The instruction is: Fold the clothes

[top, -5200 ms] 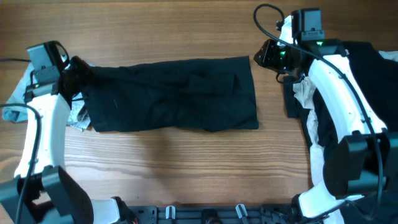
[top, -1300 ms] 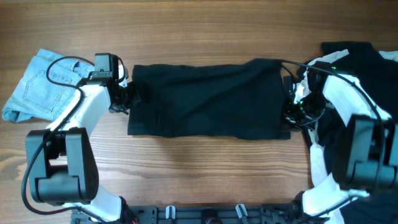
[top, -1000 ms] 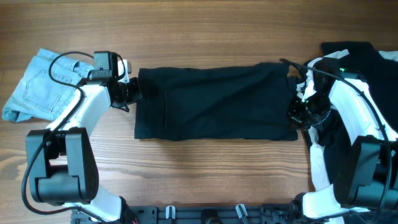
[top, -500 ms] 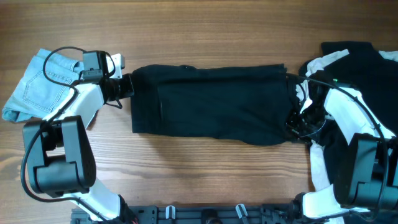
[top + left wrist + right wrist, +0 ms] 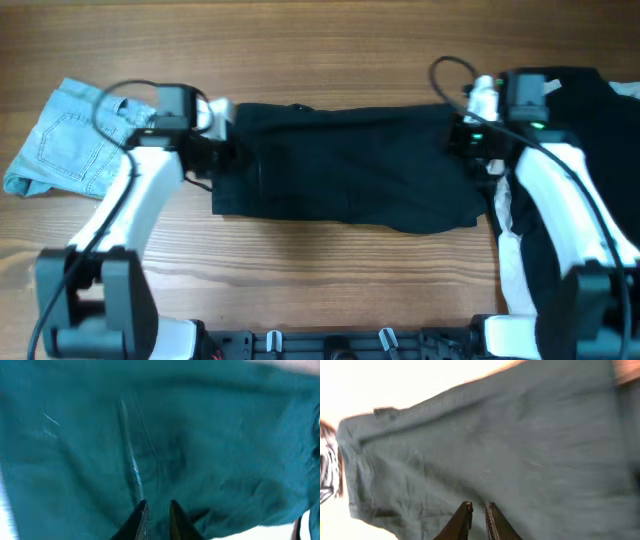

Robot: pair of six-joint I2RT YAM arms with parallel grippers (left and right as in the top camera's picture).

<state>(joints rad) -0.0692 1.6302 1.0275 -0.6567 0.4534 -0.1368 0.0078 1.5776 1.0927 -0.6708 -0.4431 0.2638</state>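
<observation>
I see black shorts flat on desk, left pincer at their nine o'clock, right pincer at three, both nearly pressed together

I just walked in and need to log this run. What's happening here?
Two robot arms are working on black shorts spread in a long band across the table. The left gripper is at their left end, the right gripper at their right end, fingers nearly together; whether they pinch cloth is unclear. Far left lie denim shorts, far right a black-and-white pile.
</observation>
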